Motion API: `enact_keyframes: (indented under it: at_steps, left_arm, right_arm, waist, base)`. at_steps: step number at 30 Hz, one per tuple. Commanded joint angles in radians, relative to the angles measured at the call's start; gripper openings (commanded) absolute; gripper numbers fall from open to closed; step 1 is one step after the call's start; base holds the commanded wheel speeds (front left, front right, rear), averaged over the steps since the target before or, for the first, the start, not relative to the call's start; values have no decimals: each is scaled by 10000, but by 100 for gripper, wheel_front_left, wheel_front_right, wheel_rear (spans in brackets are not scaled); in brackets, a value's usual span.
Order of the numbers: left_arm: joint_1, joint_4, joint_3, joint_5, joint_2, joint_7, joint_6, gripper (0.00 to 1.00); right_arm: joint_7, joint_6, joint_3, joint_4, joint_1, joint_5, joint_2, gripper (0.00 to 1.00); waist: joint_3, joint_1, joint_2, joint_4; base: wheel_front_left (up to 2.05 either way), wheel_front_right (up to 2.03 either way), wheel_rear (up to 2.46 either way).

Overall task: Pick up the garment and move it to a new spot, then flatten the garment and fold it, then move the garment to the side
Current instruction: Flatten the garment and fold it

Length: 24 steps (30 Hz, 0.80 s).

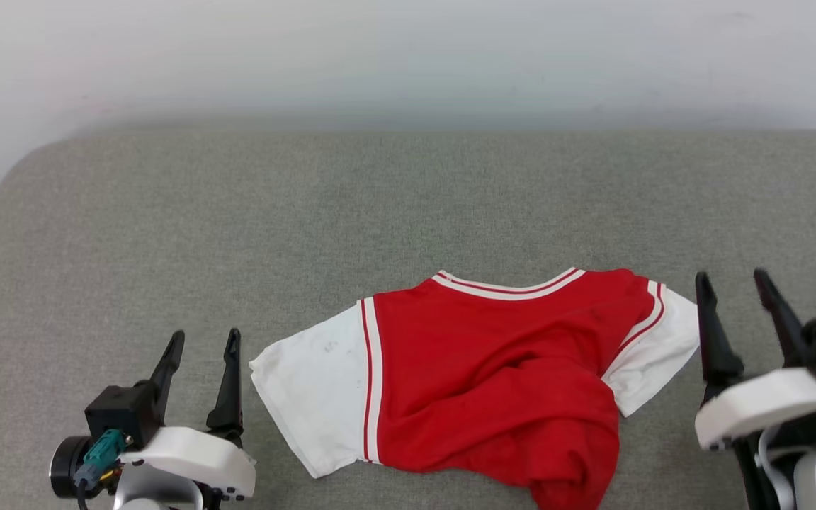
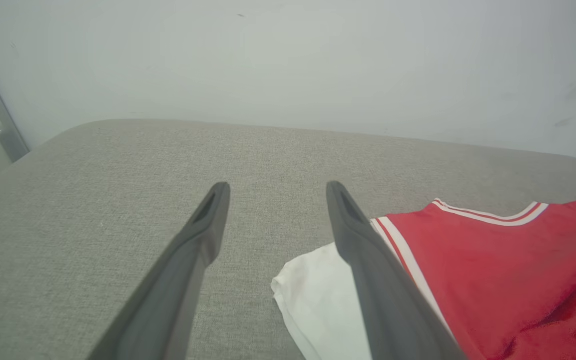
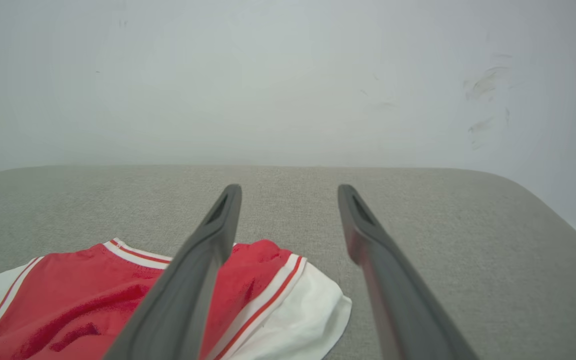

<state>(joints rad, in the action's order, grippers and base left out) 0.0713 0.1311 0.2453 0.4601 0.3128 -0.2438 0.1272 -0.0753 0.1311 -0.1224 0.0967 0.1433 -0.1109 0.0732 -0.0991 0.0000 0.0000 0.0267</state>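
- One shirt (image 1: pixel 479 368), red with white sleeves, lies rumpled on the grey cushion (image 1: pixel 408 198), toward six o'clock in our head view, its collar pointing to twelve o'clock.
- Our left gripper (image 1: pixel 207 333) sits at the shirt's nine o'clock, just beside a sleeve, its fingers spread and holding nothing.
- Our right gripper (image 1: pixel 731 275) sits at the shirt's three o'clock, near the other sleeve, its fingers likewise parted and empty.
- The red lower part bunches toward five o'clock.
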Motion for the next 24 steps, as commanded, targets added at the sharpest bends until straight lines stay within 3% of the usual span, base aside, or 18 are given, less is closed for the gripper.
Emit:
enact_keyframes:
  at_steps: [1, 9, 13, 24]
  left_arm:
    - [-154, 26, -35, 8, 54, 45, 48, 100]
    - [-374, 165, 3, 178, 185, 569, 150, 100]
    - [-15, 385, 122, 320, 479, 1309, -67, 100]
    - [1617, 1508, 755, 1567, 1505, 5602, -1628, 100]
  right_arm:
    - [54, -7, 24, -241, -357, 46, -87, 100]
    - [637, -7, 267, -1677, -1788, -205, -235, 100]
    - [753, -7, 384, -2014, -2043, -557, -239, 100]
    - [625, -7, 788, -1804, -1558, -989, -240, 100]
  waist:
    - [162, 0, 0, -29]
    - [400, 0, 0, -202]
    - [286, 0, 0, -278]
    - [-773, 0, 0, -613]
  base:
    - [0, 0, 0]
    - [0, 0, 0]
    - [0, 0, 0]
    - [0, 0, 0]
